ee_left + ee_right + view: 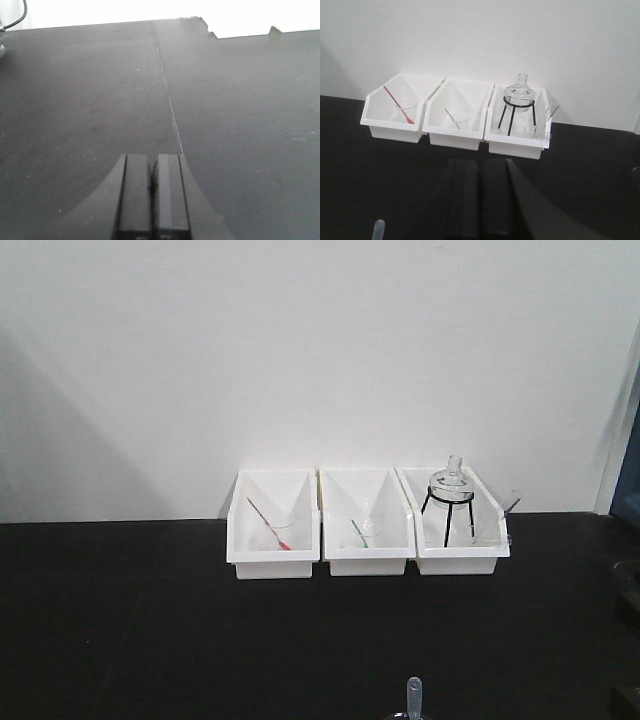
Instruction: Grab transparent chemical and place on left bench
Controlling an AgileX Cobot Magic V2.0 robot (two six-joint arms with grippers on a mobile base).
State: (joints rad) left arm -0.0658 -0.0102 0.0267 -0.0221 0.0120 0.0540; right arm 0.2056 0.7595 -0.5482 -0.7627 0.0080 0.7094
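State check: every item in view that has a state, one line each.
left gripper: jaws shut, nothing between
right gripper: jaws shut, nothing between
red pipette: leaning, in left bin
green pipette: leaning, in middle bin
flask: upright on tripod, right bin
transparent chemical: bulb up at near edge, rest cut off

Left gripper [154,200] & right gripper [480,200]: each 2 flat matte black rectangular fingers, glossy inner faces.

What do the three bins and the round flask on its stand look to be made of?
The bins look like glossy white moulded plastic, with thin, evenly coloured walls. The flask looks like clear glass: see-through with bright highlights. Its stand appears to be thin black metal wire.
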